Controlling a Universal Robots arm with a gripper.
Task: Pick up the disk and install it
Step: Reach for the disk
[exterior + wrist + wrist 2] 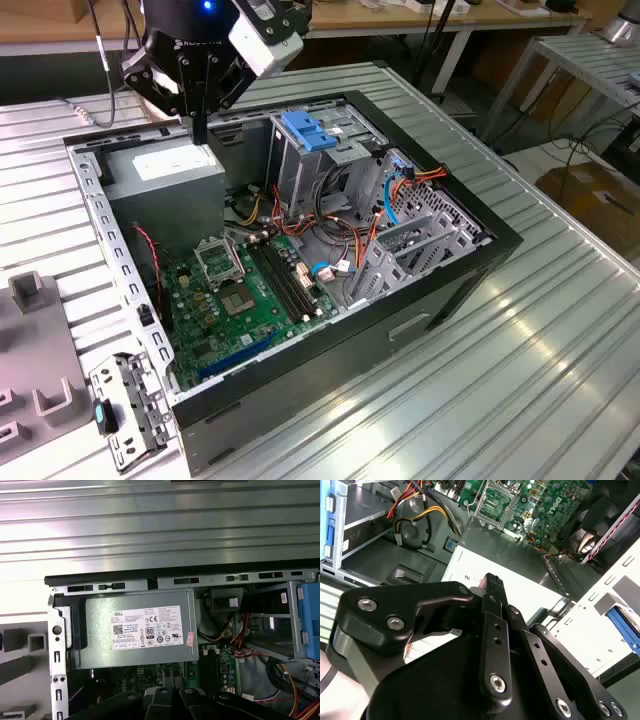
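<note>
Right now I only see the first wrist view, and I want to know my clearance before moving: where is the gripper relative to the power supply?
Observer: In the exterior view the gripper hangs just above the power supply, over its end toward the exterior view's right.
Operator: Open or shut?
Observer: In the second wrist view its fingers are shut together, nothing between them.
Operator: What stands beside the supply?
Observer: The drive cage, upright and taller than the supply, topped by a light-blue cap, on the exterior view's right of it.
</note>
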